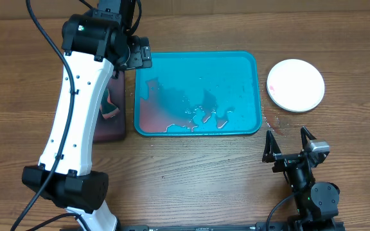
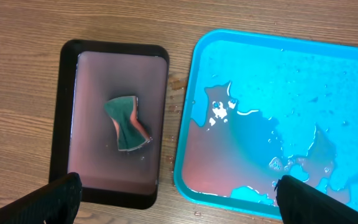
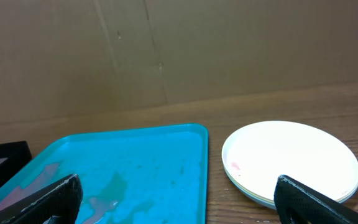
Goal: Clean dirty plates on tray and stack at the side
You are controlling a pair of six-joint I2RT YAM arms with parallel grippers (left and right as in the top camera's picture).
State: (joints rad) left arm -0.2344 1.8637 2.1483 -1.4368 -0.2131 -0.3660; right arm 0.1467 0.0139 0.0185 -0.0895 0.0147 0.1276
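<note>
The teal tray (image 1: 198,64) lies at the table's middle with no plates on it, only pinkish water pooled toward its near left corner (image 2: 216,162). The plates (image 1: 295,85) are stacked right of the tray, white one on top with a small pink smear. Thin rims of other plates show beneath it in the right wrist view (image 3: 291,158); their colours are hard to tell. My left gripper (image 2: 178,199) is open and empty, high over the gap between the black tray and the teal tray. My right gripper (image 3: 178,199) is open and empty, near the table's front right (image 1: 290,142).
A black tray (image 2: 67,112) with a pinkish wet inside lies left of the teal tray, with a crumpled green sponge (image 2: 127,122) in it. My left arm (image 1: 76,115) reaches over it. A cardboard wall (image 3: 166,50) stands behind the table.
</note>
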